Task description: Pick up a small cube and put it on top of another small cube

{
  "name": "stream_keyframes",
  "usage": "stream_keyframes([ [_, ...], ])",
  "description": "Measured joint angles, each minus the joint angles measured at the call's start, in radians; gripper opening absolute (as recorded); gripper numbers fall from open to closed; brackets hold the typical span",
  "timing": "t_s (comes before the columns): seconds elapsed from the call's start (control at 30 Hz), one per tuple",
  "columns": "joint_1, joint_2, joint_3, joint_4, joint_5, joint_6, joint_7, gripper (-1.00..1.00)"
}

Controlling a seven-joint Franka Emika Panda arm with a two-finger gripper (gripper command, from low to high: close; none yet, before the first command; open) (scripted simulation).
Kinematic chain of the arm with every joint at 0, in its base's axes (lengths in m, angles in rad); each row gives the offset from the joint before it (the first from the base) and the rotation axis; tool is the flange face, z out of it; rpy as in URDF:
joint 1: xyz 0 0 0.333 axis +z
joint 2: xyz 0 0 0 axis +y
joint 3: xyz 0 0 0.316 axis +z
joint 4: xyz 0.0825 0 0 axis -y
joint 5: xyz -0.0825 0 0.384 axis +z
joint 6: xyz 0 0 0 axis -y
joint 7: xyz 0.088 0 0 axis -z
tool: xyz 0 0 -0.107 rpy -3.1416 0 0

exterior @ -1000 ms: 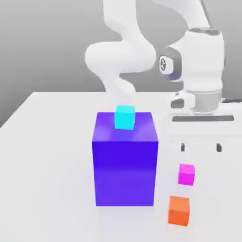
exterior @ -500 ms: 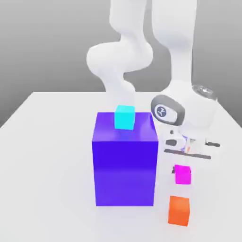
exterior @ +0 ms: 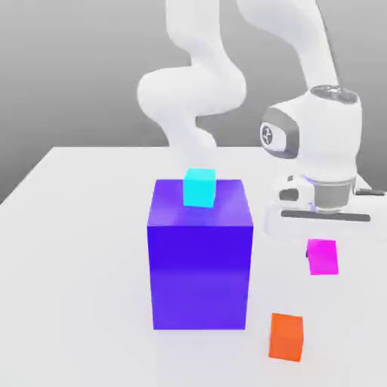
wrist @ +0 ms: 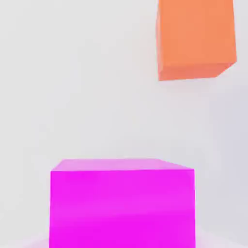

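White table [exterior: 91, 287], gray backdrop behind. Gripper [exterior: 323, 253] above table at exterior view's right, jaws pinching magenta cube [exterior: 323, 257]. Magenta cube slightly tilted, right of blue block [exterior: 199, 272] in exterior view. Cyan cube [exterior: 199, 187] on top of blue block. Orange cube [exterior: 286, 337] on table, nearer camera than magenta cube, apart from block.

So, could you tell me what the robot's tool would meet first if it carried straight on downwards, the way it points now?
Probably the white table, by way of the magenta cube it grips; the orange cube looks off to one side, though depth is hard to judge.
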Motion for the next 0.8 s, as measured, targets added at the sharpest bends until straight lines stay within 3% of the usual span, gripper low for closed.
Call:
stream_keyframes([
  [0.13, -0.087, 0.048, -0.053, 0.142, 0.043, -0.063, -0.108, -1.00],
  [0.8, -0.623, 0.436, -0.391, 0.736, 0.027, -0.400, -0.559, -1.00],
])
